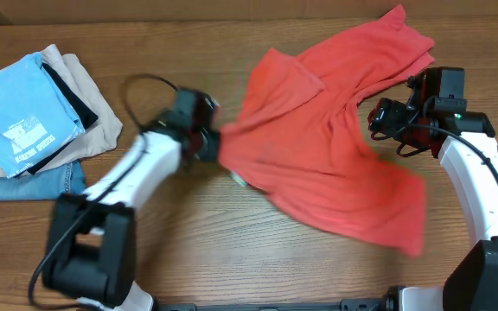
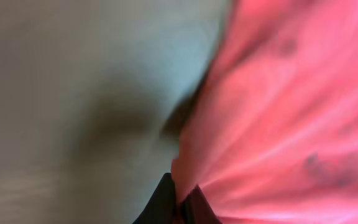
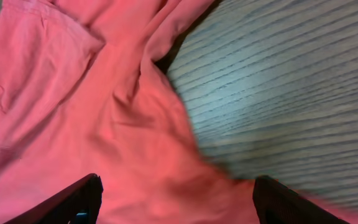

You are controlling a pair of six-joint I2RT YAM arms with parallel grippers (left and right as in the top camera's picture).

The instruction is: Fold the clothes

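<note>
Cloth is pinched between the fingers of my left end effector [image 1: 214, 142], which is clamped on the left edge of the red T-shirt [image 1: 327, 147]. The shirt lies rumpled across the middle of the bench [image 1: 232, 259], fanning out from my grip towards the far right corner. My right end effector [image 1: 380, 119] hovers at the shirt's right side, its fingers [image 3: 82, 199] wide apart with the fabric beneath them. A stack of folded garments [image 1: 33, 121] rests at the far left, well apart from the shirt.

One red T-shirt [image 1: 327, 147]; four folded garments [image 1: 33, 130] in one pile at the far left; two robot arms [image 1: 137, 168] [image 1: 478, 173]; one table [image 1: 232, 259].
</note>
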